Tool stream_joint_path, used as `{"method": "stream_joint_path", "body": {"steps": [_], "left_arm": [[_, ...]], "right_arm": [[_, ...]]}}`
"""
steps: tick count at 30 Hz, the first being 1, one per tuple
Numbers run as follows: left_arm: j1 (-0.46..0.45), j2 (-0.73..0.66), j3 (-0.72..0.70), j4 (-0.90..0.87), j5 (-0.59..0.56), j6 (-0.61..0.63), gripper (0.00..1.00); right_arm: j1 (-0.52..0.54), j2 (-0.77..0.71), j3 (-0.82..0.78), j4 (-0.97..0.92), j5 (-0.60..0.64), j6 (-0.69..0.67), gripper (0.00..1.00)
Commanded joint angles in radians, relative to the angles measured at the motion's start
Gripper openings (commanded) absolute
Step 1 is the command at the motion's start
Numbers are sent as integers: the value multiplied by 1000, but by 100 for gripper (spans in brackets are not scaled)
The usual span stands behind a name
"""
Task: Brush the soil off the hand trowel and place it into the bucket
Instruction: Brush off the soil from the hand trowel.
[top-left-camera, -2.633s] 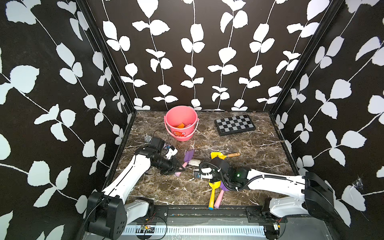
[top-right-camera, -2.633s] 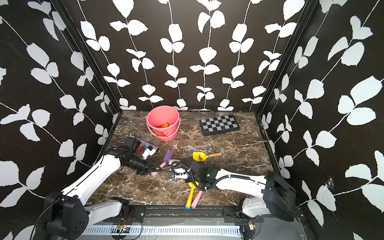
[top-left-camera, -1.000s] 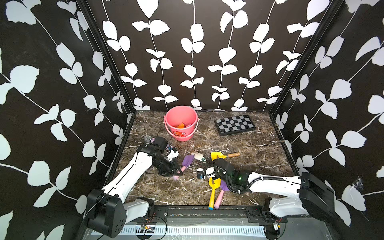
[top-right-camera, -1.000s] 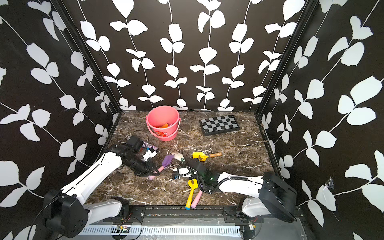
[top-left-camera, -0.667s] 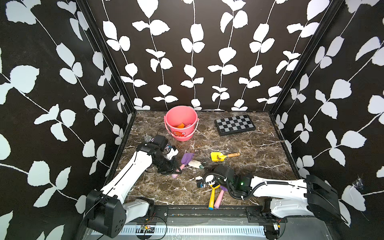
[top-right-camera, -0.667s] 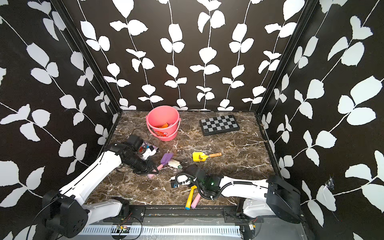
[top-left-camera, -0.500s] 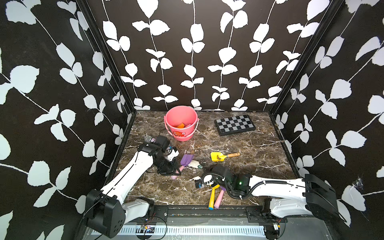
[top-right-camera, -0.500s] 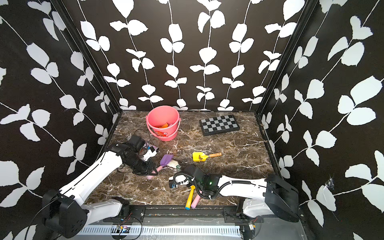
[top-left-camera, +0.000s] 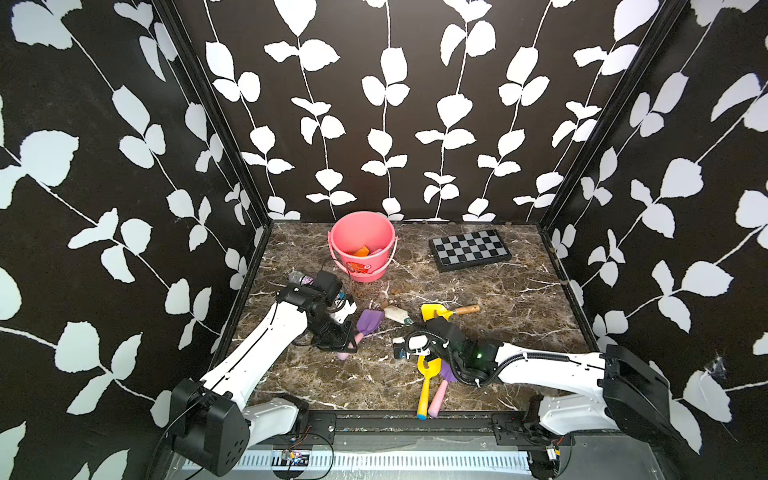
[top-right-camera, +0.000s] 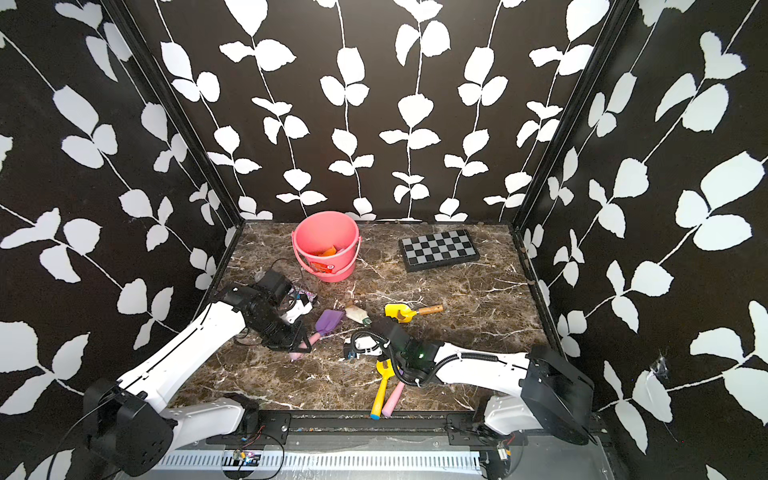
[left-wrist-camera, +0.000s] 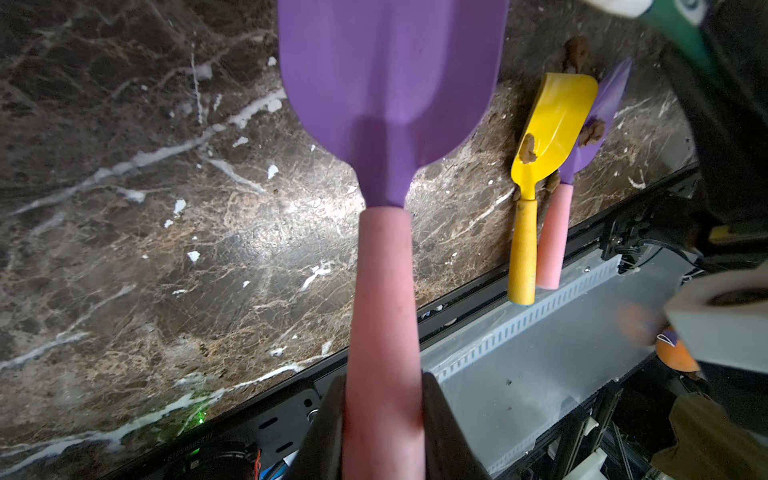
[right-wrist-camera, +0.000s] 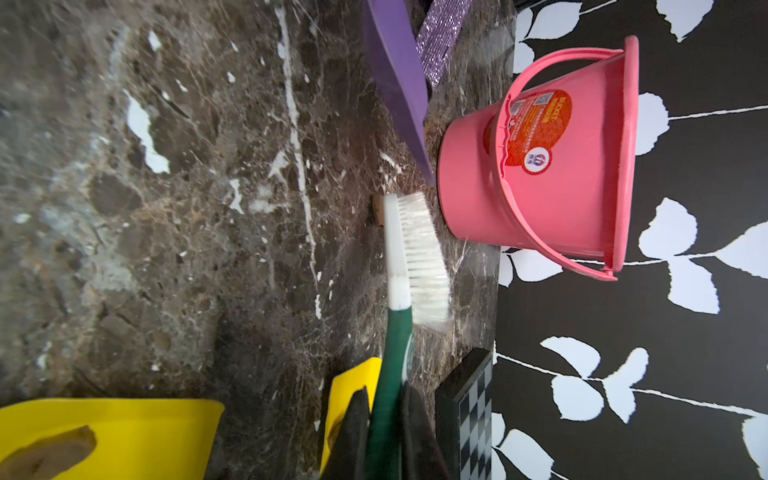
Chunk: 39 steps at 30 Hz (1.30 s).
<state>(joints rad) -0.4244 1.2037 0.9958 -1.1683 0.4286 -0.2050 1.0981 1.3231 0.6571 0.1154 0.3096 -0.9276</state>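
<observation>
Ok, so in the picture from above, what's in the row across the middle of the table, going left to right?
The purple trowel held by its pink handle → white-bristled brush → yellow trowel with the wooden handle.

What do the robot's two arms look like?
The left arm and right arm have white shells with black joints and bulky black bases. The left gripper and right gripper are black. A black ribbed cable runs along the right arm, near a small green light.

Bare tabletop (top-left-camera: 413, 268) lies between bucket (top-left-camera: 383, 261) and chessboard (top-left-camera: 469, 249).
</observation>
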Motion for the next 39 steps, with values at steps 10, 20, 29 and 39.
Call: {"method": "stream_joint_path", "body": {"steps": [10,20,29,39], "left_arm": [[-2,-18,-30,97,233,-67,0],[-2,-1,-72,110,307,-54,0],[23,0,-62,144,353,-85,0],[70,-16,-128,268,485,-181,0]], "right_arm": [[68,-5,21,112,-110,49,0],[-31,-25,-68,282,-38,25,0],[-29,-95,-156,256,-68,105,0],[60,-96,-126,275,-102,115,0]]}}
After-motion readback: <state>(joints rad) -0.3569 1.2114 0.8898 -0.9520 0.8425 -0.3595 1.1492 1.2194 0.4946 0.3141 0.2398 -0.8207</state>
